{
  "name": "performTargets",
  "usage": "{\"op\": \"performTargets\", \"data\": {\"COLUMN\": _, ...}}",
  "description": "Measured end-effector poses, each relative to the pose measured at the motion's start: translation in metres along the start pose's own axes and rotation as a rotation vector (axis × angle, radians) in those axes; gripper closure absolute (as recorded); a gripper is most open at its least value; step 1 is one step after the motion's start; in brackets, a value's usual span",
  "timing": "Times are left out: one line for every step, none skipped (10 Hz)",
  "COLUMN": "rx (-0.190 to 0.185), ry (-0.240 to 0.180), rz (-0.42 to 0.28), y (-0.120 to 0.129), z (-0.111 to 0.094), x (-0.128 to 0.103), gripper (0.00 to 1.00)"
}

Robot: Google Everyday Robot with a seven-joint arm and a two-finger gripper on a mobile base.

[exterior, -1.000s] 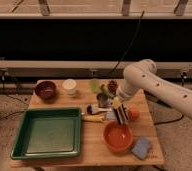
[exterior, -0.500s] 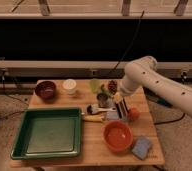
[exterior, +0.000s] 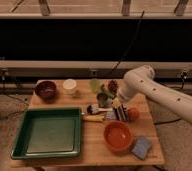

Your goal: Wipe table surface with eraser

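Half folded at a rounded joint over the far right of the table. Came in from the right edge as a white arm (exterior: 181,102), climbed leftward to that bend, then dropped steeply toward the near side. Ended in the gripper (exterior: 116,106), pointed down at the right-centre of the table surface (exterior: 95,147).

Had the jaws closed tight, with nothing seen between them. Held the striped fingers slightly tilted, lower end down; could not tell whether touching the wood or clear of it.

Placed the fingers just left of a small orange ball (exterior: 133,114), just right of the yellow-handled brush (exterior: 94,118), and just beyond the far rim of the orange bowl (exterior: 118,136).

Showed a blue-grey sponge (exterior: 141,147) at the near right corner, beside the bowl. Showed a green tray (exterior: 19,142) filling the near left, well apart from the gripper. Showed a dark red bowl (exterior: 45,90) and a white cup (exterior: 69,86) along the far left edge, with several small items crowded just left of the arm's descending link, too blurred to name.
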Motion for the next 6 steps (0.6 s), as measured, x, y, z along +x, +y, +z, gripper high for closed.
{"op": "performTargets", "data": {"rx": -0.011, "ry": 0.001, "rz": -0.002, "y": 0.007, "z": 0.003, "x": 0.003, "gripper": 1.00}}
{"op": "performTargets", "data": {"rx": -0.025, "ry": 0.002, "rz": -0.004, "y": 0.015, "z": 0.004, "x": 0.007, "gripper": 1.00}}
{"op": "performTargets", "data": {"rx": -0.037, "ry": 0.006, "rz": -0.007, "y": 0.023, "z": 0.005, "x": 0.012, "gripper": 1.00}}
{"op": "performTargets", "data": {"rx": -0.047, "ry": 0.013, "rz": -0.015, "y": 0.031, "z": 0.003, "x": 0.017, "gripper": 1.00}}
{"op": "performTargets", "data": {"rx": -0.057, "ry": 0.021, "rz": -0.022, "y": 0.037, "z": 0.002, "x": 0.022, "gripper": 1.00}}
{"op": "performTargets", "data": {"rx": -0.064, "ry": 0.033, "rz": -0.029, "y": 0.045, "z": 0.001, "x": 0.029, "gripper": 1.00}}
